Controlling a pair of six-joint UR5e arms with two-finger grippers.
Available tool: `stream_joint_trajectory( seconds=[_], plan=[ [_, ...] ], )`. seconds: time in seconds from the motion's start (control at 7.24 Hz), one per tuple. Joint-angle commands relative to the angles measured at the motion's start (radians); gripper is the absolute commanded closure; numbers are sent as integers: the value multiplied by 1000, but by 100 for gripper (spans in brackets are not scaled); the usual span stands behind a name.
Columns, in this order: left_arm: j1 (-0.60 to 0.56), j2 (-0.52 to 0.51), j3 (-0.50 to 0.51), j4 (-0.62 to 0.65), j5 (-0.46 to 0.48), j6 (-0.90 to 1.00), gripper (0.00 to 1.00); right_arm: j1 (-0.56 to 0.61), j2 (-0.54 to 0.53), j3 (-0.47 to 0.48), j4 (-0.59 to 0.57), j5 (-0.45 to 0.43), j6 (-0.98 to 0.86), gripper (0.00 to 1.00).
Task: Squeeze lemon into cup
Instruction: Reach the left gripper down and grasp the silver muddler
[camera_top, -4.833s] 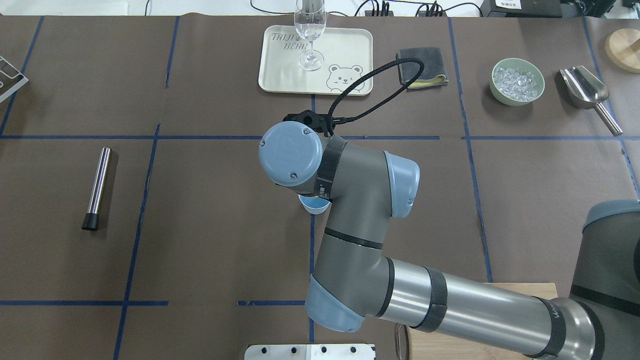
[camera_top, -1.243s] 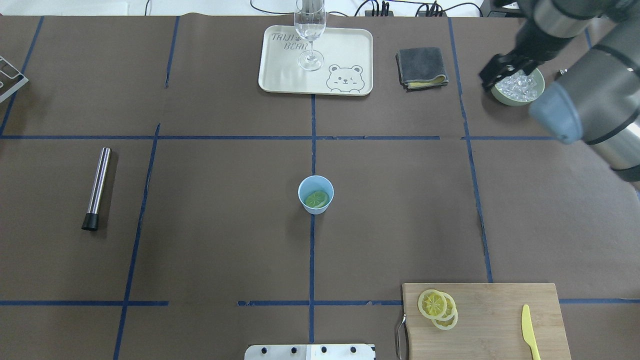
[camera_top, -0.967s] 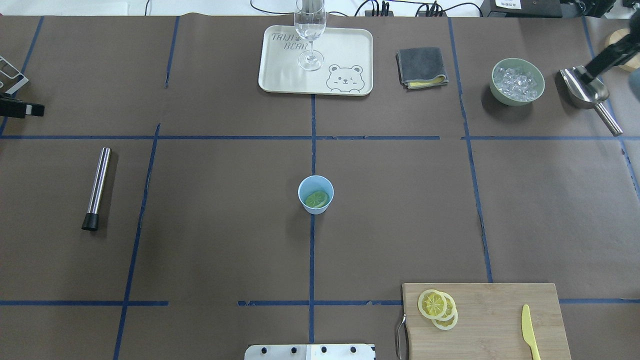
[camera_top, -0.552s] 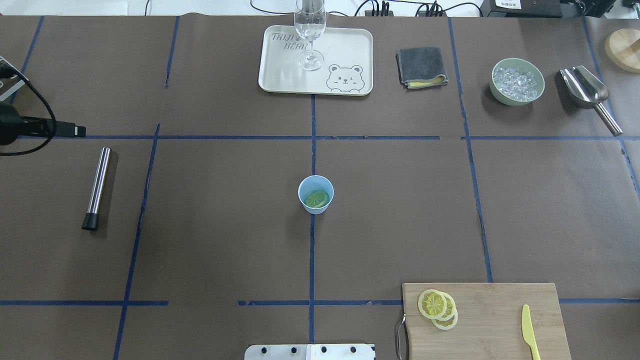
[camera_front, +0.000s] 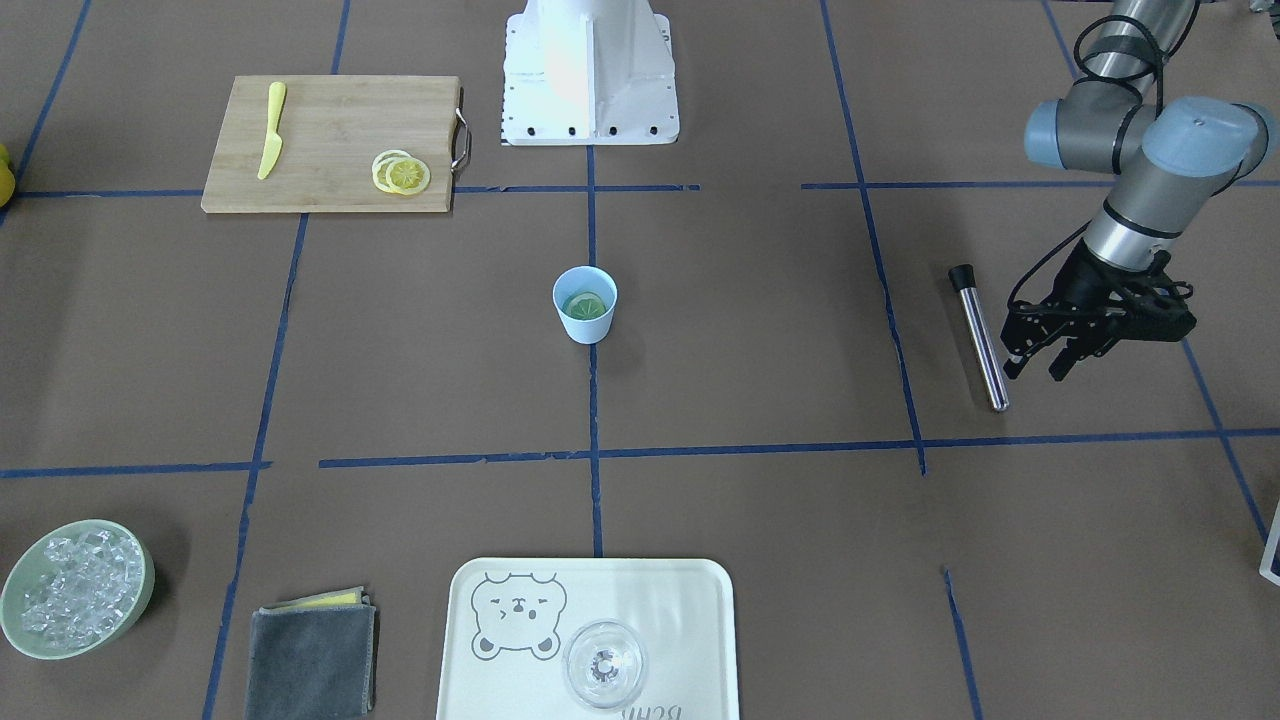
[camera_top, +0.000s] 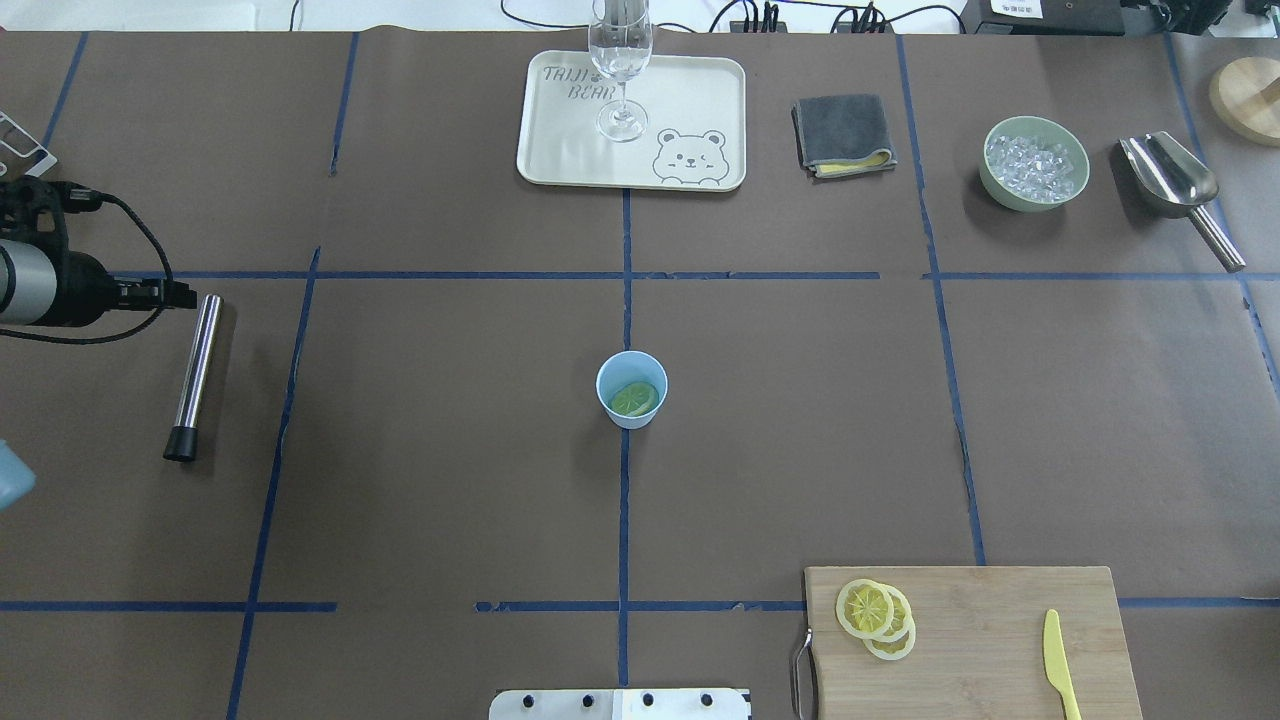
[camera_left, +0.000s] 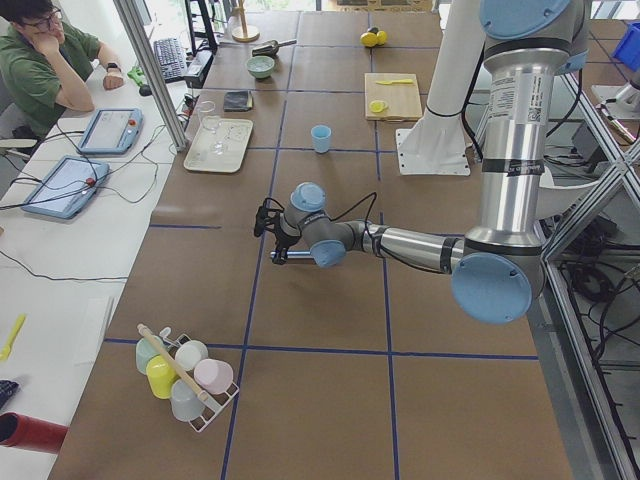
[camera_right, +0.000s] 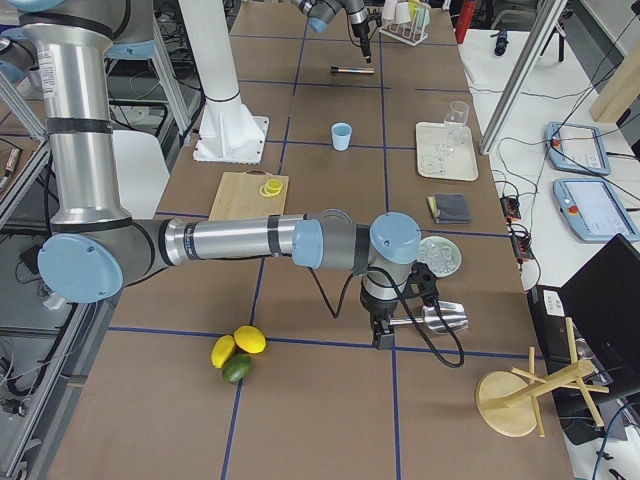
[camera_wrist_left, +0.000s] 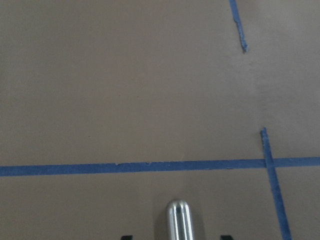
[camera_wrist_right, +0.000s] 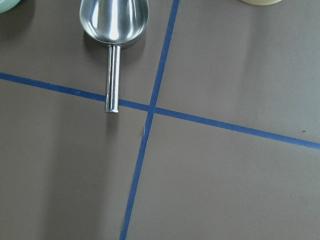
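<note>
Lemon (camera_top: 636, 399) in cup (camera_top: 622, 371); left gripper (camera_top: 185, 295), fingers apart, at 9 o'clock of rod (camera_top: 195, 375) overhead; right gripper (camera_right: 379, 342) aperture indiscernible.

Table (camera_top: 400, 500): 1, wide, covered in brown paper, marked into a grid by blue tape lines (camera_top: 623, 520)
Side bench (camera_left: 60, 300): 1, white, along the table's far edge, bearing 2 tablets (camera_left: 108, 130)
Frame post (camera_left: 150, 70): aluminium, slanted, between table and bench
Operator (camera_left: 40, 65): 1, seated at the bench, green top
Light: even, shadows soft
</note>
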Motion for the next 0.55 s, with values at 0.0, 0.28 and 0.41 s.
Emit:
stream_joint_trajectory(
  seconds=[0.0, 0.28, 0.41],
  plan=[
    [46, -24, 18, 38, 32, 5, 35, 1, -1, 1, 0, -3, -2, 0],
    [67, -35, 12, 75, 51, 8, 36, 2, -4, -1, 0, -3, -4, 0],
    [76, -41, 10, 101, 54, 8, 41, 2, -4, -1, 0, -4, -2, 0]
  ],
)
